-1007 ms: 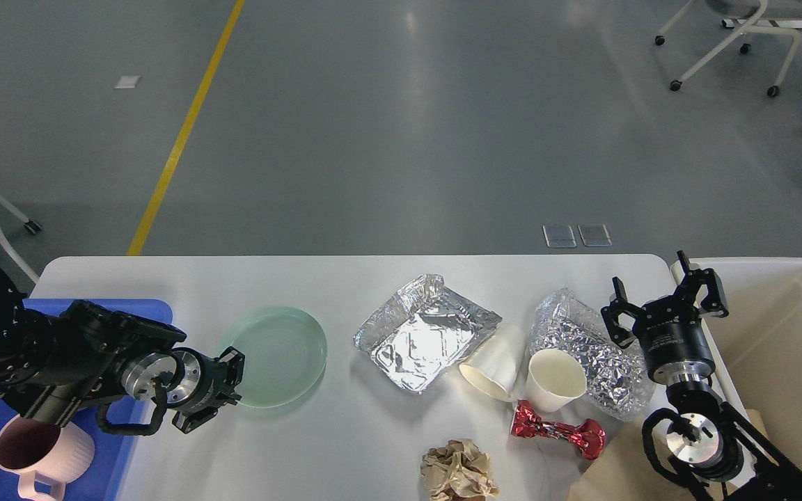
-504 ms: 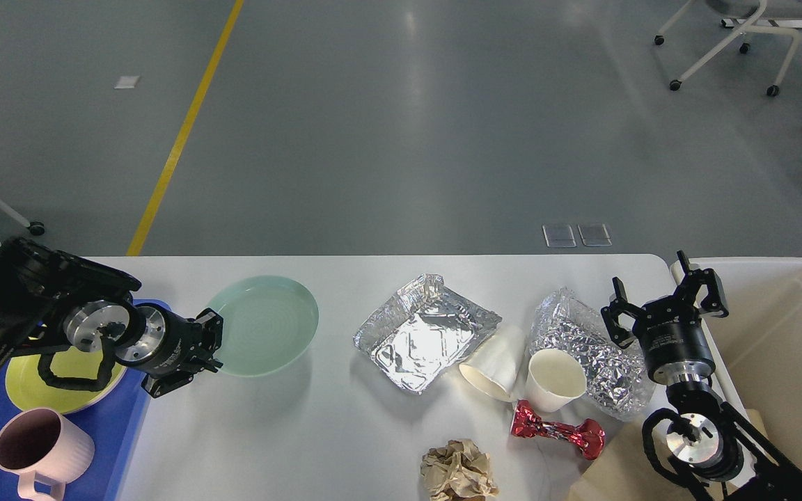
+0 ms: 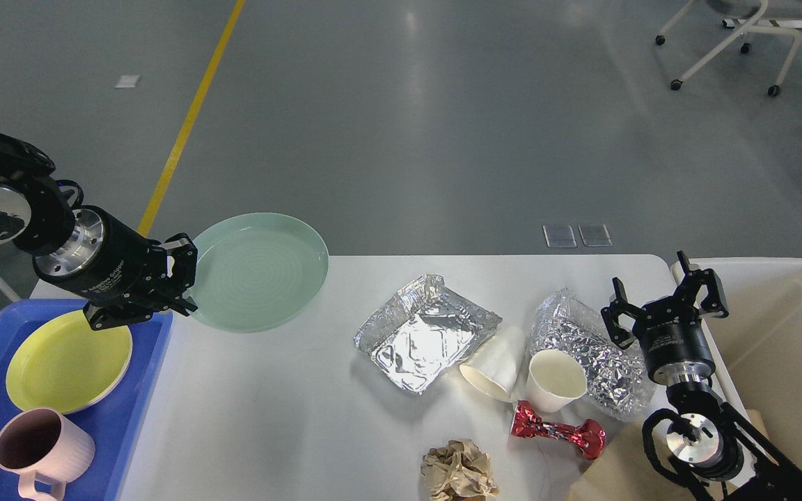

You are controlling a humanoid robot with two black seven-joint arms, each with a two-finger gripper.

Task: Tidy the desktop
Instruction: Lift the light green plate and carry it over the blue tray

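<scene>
The white desktop fills the lower view. My left gripper is shut on the left rim of a pale green plate and holds it lifted above the desktop's far left part. My right gripper is open and empty, hovering beside a crumpled foil wad. On the desktop lie a flattened foil tray, two white paper cups, one tipped over and one upright, a red foil wrapper and a crumpled brown paper ball.
A blue tray at the left holds a yellow plate and a pink mug. A cream plastic bin stands off the desktop's right edge. Brown paper lies at the front right.
My left gripper has lifted the green plate off the desktop and carried it up and back. The left arm has swung clear of the tray, uncovering the yellow plate. The right arm has not moved.
</scene>
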